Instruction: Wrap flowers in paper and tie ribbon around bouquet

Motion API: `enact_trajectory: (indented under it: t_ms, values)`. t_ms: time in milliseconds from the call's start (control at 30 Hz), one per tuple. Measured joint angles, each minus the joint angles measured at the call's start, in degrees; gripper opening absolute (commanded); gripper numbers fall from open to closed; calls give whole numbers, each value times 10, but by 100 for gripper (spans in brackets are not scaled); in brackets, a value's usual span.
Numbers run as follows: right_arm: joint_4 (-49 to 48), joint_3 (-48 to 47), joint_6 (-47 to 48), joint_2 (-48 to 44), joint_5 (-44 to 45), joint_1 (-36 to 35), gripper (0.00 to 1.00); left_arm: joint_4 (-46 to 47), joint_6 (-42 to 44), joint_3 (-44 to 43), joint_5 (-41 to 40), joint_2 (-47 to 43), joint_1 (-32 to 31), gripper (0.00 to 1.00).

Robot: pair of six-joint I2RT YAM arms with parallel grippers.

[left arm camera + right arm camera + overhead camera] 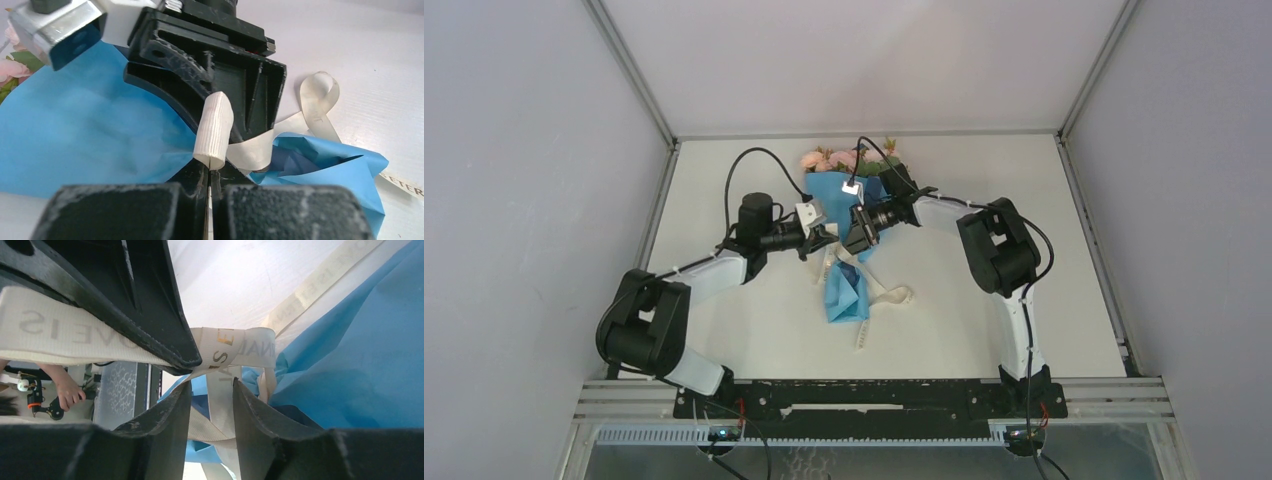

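The bouquet [842, 200] lies mid-table, its pink flowers [834, 160] pointing to the back and the blue paper [844, 296] cone running toward me. Both grippers meet over its narrow waist. My left gripper [822, 240] [210, 172] is shut on a folded bit of the cream ribbon [215, 131], with the paper [90, 130] beneath it and a flower [12, 67] at the far left. My right gripper [860, 238] [210, 387] stands with its jaws apart. A strand of ribbon [220, 405] runs loose between them, beside the paper [350, 355]. The ribbon's tails [891, 296] trail right.
The white table [1024, 190] is framed by grey walls and aluminium rails [1124, 300] on both sides. Both arm bases sit on the black bar [864, 398] at the near edge. A person's hand [67, 390] shows beyond the table in the right wrist view.
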State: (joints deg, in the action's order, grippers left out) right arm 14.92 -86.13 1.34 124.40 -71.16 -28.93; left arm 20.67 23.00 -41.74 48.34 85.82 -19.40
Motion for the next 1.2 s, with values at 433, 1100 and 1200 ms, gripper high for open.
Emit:
enact_trajectory:
  t_ms: [433,1100,1200]
  values:
    - [-164,58,-120,0,54,-8,58,16,-1,0,0,9,2,0]
    - [-339,209,-204,-97,315,-50,47,30,-36,0,-18,11,7,0]
    - [-336,209,-191,-97,336,-53,23,33,-36,0,-21,11,7,0]
